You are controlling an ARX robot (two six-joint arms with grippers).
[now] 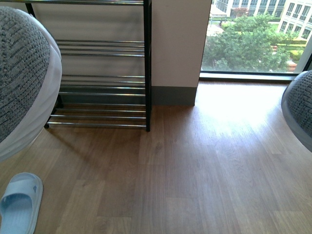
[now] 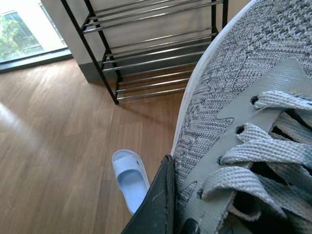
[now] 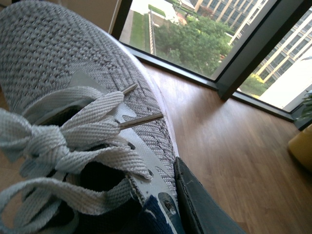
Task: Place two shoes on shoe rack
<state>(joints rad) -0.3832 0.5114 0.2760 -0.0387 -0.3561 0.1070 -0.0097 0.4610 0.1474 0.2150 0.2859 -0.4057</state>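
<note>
Two grey knit shoes with white soles are held up off the floor. One shoe (image 1: 22, 73) fills the left edge of the front view; my left gripper (image 2: 178, 214) is shut on it (image 2: 234, 112) beside the laces, one dark finger (image 2: 156, 204) showing. The other shoe (image 1: 300, 107) pokes in at the right edge; my right gripper (image 3: 165, 209) is shut on it (image 3: 63, 68), a dark finger (image 3: 200, 204) against its side. The shoe rack (image 1: 105, 85), black frame with chrome bars, stands ahead at the left against the wall, its visible shelves (image 2: 156, 48) bare.
A light blue slipper (image 1: 19, 204) lies on the wood floor at the near left, under the left shoe (image 2: 129, 178). A beige wall pillar (image 1: 178, 48) stands right of the rack, then a floor-level window (image 1: 253, 39). Something yellow (image 3: 302, 146) sits at the right.
</note>
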